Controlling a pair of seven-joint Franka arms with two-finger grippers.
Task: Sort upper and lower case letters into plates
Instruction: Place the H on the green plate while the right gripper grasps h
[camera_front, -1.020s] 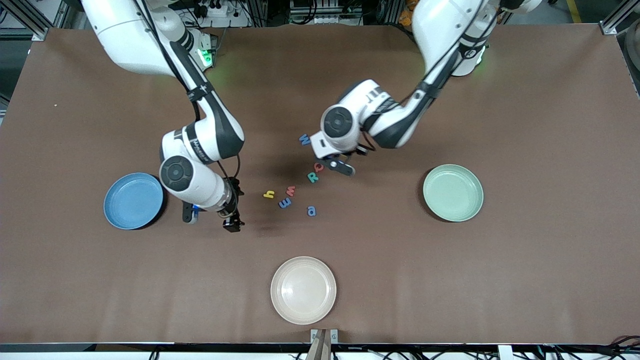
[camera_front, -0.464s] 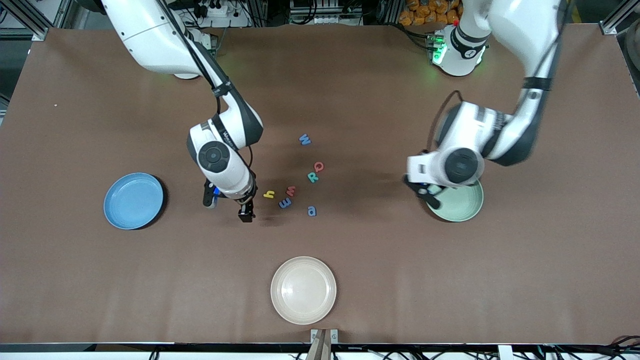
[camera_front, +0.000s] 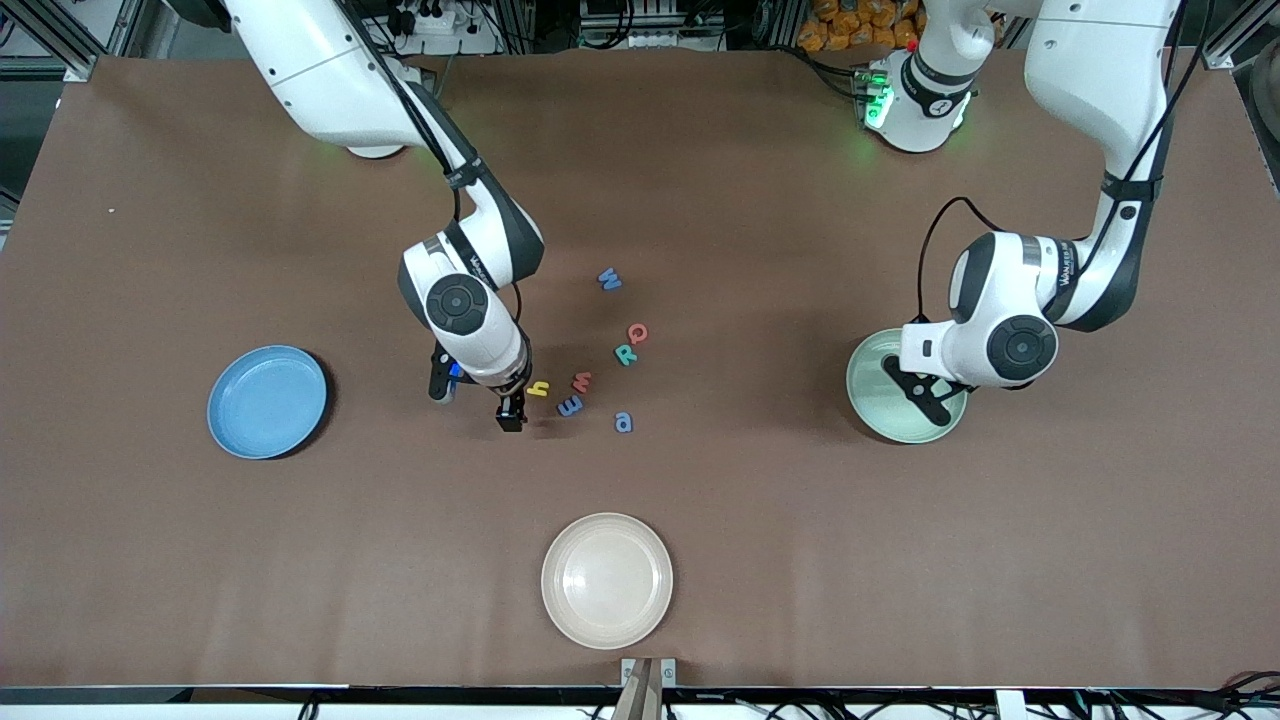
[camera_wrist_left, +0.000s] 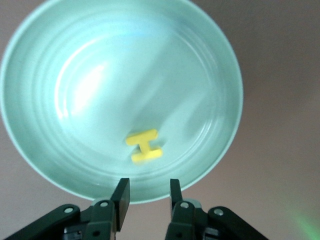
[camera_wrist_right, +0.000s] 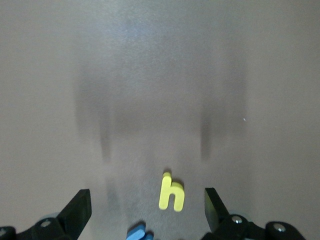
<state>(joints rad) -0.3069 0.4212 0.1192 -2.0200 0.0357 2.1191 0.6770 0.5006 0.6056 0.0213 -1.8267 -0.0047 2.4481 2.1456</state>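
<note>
Left gripper (camera_wrist_left: 146, 192), slightly parted and empty, hovered over mint plate (camera_front: 880, 410); right gripper (camera_wrist_right: 145, 210) gaped over yellow h (camera_wrist_right: 172, 193).

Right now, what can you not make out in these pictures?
Front view: the yellow letter in the mint green plate is hidden under the left tool.
Left wrist view: that letter is blurred, H or sideways I.
Right wrist view: under the open right tool, a blue letter beside the yellow h is cut off by the edge.

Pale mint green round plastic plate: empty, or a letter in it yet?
Not empty: a yellow letter H lies in the pale mint green round plastic plate, seen from the left wrist.
</note>
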